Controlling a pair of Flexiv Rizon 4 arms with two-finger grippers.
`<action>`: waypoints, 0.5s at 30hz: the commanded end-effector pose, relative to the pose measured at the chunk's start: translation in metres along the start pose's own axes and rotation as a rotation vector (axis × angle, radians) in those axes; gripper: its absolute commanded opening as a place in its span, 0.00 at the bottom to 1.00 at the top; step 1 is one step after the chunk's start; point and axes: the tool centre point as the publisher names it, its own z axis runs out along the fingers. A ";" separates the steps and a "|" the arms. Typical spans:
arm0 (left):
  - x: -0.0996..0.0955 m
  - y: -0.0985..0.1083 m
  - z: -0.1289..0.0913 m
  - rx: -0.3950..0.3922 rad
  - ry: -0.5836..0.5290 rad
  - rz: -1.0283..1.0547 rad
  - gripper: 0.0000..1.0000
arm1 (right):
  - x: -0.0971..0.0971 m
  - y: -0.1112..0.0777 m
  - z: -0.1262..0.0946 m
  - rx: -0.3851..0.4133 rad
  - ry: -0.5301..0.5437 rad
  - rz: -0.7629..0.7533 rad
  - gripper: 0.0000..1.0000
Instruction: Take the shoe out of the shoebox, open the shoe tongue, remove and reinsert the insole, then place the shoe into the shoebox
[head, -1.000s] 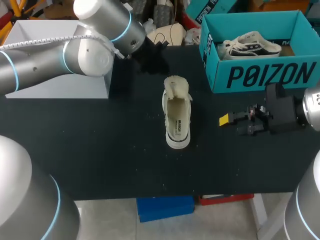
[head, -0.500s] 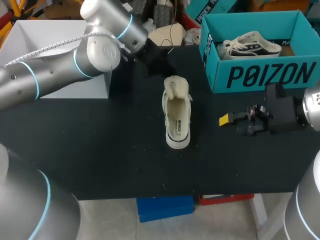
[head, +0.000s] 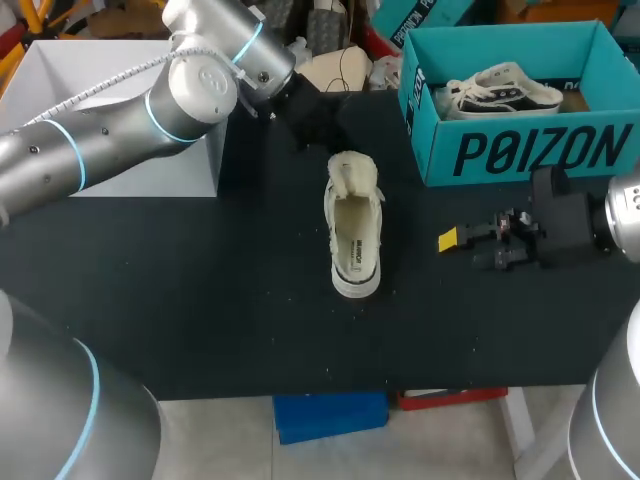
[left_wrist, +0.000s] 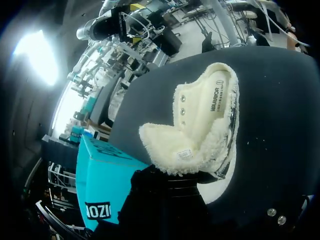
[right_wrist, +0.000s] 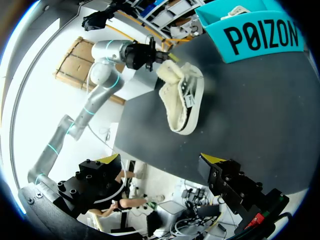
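Cream fleece-lined shoe (head: 353, 235) lies on the black table (head: 200, 300), outside the teal shoebox (head: 520, 155).
Its long axis runs near to far, toe and folded-out tongue (head: 352, 172) toward the left gripper (head: 314, 116), which is shut; right gripper (right_wrist: 160, 160) gapes wide, empty.

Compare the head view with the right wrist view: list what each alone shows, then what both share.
Head view only: most of the second shoe lying in the shoebox. Right wrist view only: both yellow fingertips of the right pincer, spread with nothing between. Shared: the shoe on the black table, the left arm by its fleecy end, the shoebox's side.
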 end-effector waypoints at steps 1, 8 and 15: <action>0.010 -0.022 -0.008 -0.019 -0.001 0.001 0.00 | 0.000 0.001 0.000 0.002 -0.002 0.001 1.00; 0.028 -0.042 0.006 0.008 0.020 -0.001 0.00 | 0.000 0.001 0.000 0.002 -0.002 0.001 1.00; 0.039 -0.052 0.015 0.018 0.052 0.000 0.00 | 0.000 0.001 0.000 0.002 -0.002 0.001 1.00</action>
